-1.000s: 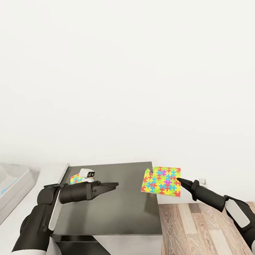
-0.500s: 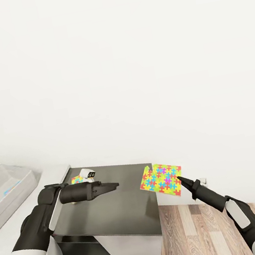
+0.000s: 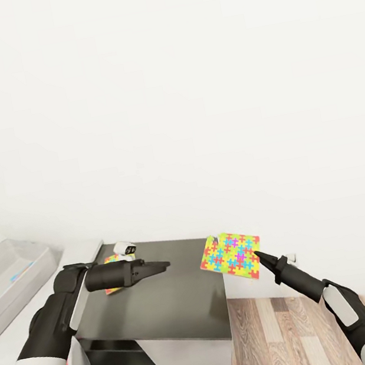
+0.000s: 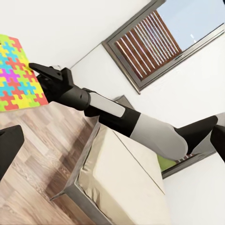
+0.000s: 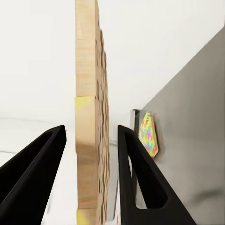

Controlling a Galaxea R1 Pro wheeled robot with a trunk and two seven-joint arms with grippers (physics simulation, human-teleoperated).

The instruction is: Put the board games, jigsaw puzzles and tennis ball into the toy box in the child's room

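Jigsaw puzzle (image 3: 231,256), a flat square of bright interlocking pieces, hangs in the air off the right corner of a dark grey cabinet (image 3: 166,296), gripped at its lower right edge by the right gripper (image 3: 259,257). In the right wrist view the puzzle (image 5: 89,117) stands edge-on between the two black fingers (image 5: 136,173); a sliver of space shows on either side, so the jaws look closed to the thickness of the puzzle rather than fully together, and since it is carried clear of any surface I judge it clamped. The left wrist view shows the same puzzle (image 4: 18,72) at the tip of the right arm, above wood plank floor (image 3: 281,333) with the beige bed (image 4: 117,187) beyond. A second jigsaw puzzle (image 3: 113,260) lies flat on the cabinet's far left corner beside a small white object I cannot identify, partly behind the left gripper (image 3: 160,265), whose fingers are spread wide open with nothing in them. The toy box (image 3: 14,278), a pale grey tray on the table (image 3: 78,252), sits well off to the robot's left, beyond the left arm. The held puzzle must therefore travel leftward across the whole cabinet to reach it, and the right arm is the farther of the two from the tray.
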